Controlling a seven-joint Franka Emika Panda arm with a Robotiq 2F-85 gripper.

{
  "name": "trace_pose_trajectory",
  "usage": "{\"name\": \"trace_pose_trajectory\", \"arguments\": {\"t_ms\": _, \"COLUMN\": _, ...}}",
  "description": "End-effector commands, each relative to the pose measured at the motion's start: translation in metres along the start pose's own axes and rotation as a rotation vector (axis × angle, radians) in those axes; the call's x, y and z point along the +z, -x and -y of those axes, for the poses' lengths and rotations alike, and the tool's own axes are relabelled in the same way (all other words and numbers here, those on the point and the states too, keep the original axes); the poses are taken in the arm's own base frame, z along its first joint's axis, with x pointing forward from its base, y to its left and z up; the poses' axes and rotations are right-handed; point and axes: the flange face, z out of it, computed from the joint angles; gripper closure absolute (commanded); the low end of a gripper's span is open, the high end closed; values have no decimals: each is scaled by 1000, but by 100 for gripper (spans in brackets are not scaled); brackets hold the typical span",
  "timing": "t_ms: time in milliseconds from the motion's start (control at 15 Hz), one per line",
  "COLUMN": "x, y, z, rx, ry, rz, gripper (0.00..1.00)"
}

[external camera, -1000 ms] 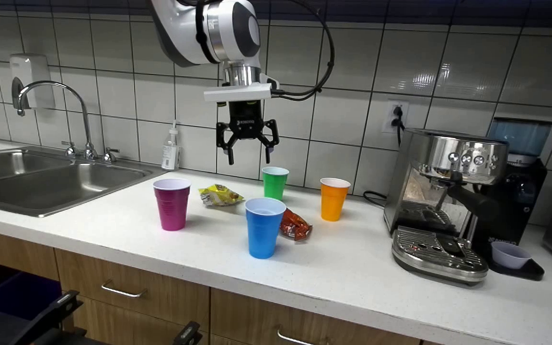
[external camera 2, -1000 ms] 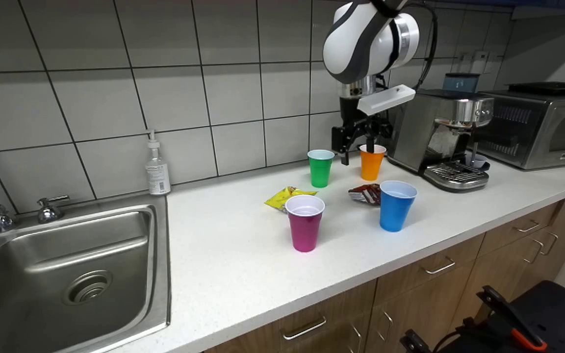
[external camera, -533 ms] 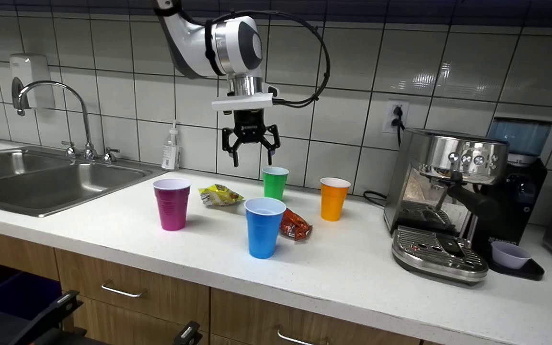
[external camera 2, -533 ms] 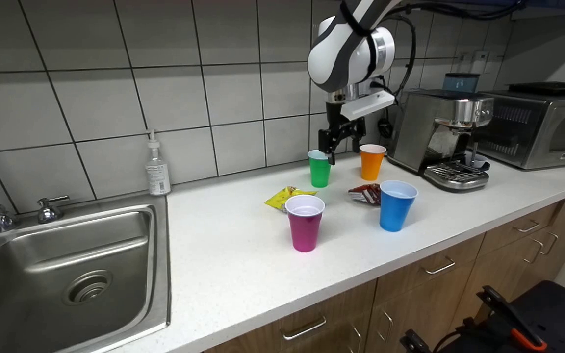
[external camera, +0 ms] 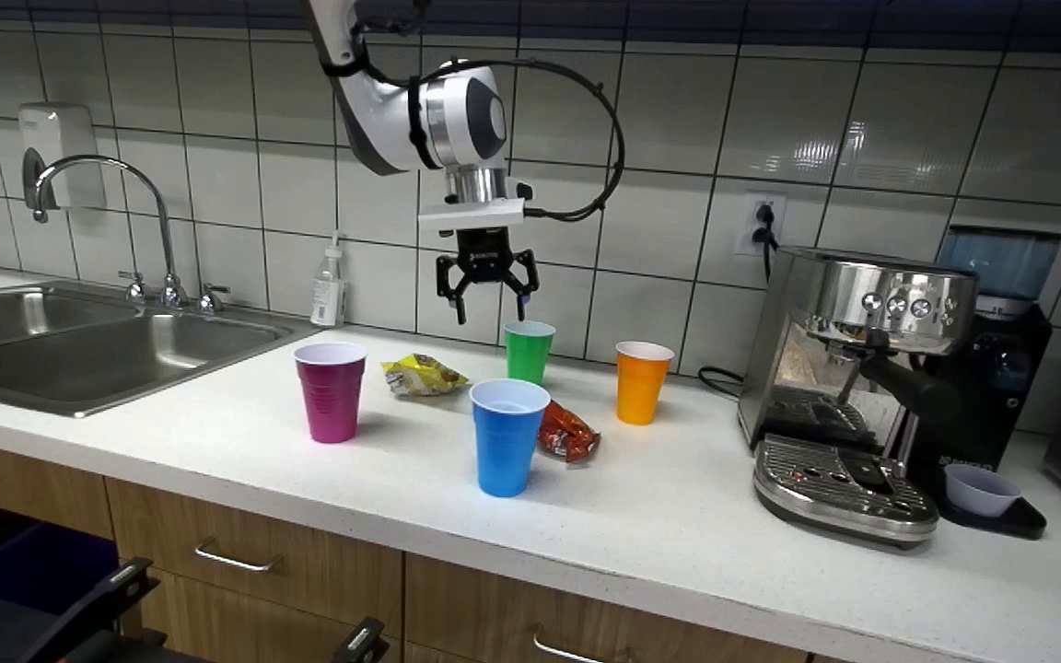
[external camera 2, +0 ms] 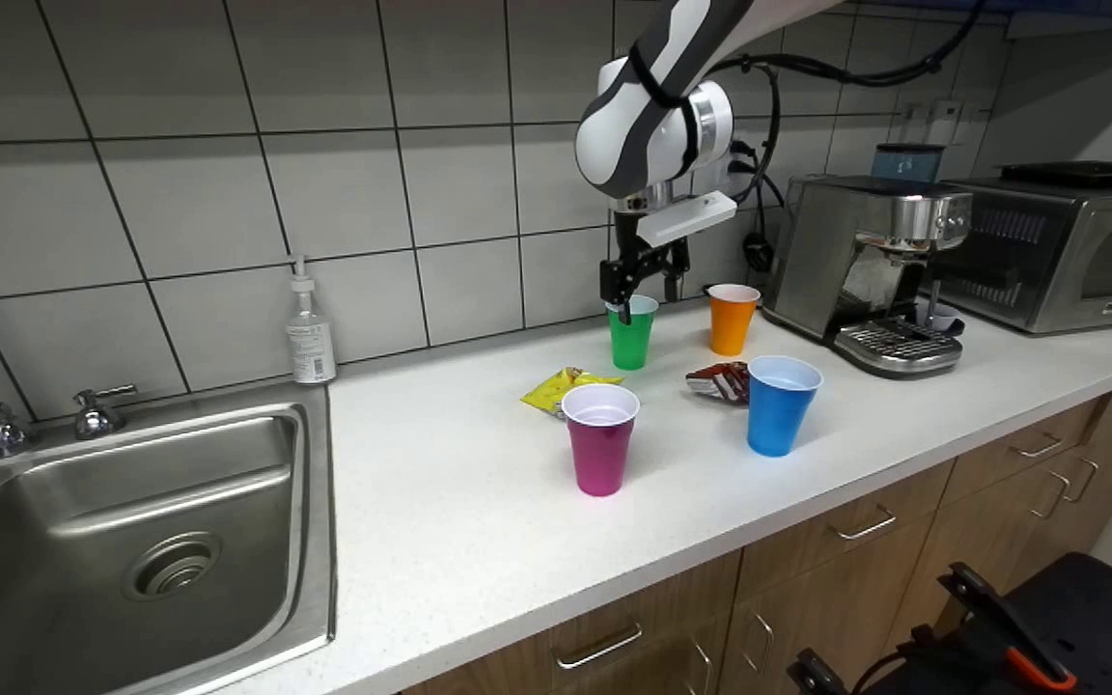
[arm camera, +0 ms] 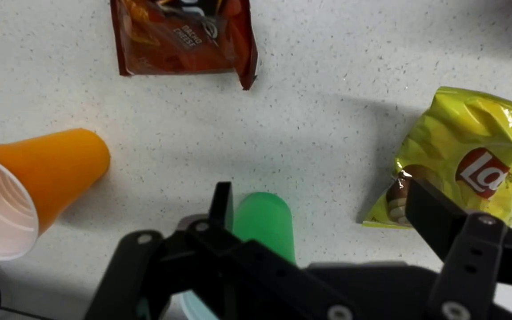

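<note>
Green cup (external camera: 529, 357) upright on counter (external camera: 678, 516), near wall (external camera: 641, 308). Gripper (external camera: 492, 319) hangs near it, jaws spread wide; exact gap to the cup hard to judge. Yellow bag (arm camera: 465, 155) lies one side of green cup, orange cup (external camera: 642, 387) stands on the other. Red bag (external camera: 569, 435) lies near blue cup (external camera: 505, 451); purple cup (external camera: 332, 401) stands near yellow bag. Coffee machine (external camera: 890, 308) and sink (external camera: 107, 364) farther out.

The green cup (external camera: 528, 357) (pale inside) stands upright on the white counter (external camera: 678, 516), near the tiled wall (external camera: 655, 235).
</note>
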Motion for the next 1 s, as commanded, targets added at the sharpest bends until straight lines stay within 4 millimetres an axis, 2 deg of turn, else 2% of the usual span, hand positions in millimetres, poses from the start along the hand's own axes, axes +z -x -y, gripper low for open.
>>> {"name": "trace_pose_trajectory", "arguments": {"t_ms": 0, "x": 5, "y": -29, "z": -2, "rx": 39, "ry": -10, "rz": 14, "gripper": 0}}
{"name": "trace_pose_trajectory", "arguments": {"t_ms": 467, "x": 20, "y": -64, "z": -5, "rx": 79, "ry": -31, "rz": 28, "gripper": 0}}
{"name": "trace_pose_trajectory", "arguments": {"t_ms": 933, "x": 36, "y": -87, "z": -7, "rx": 102, "ry": -45, "rz": 55, "gripper": 0}}
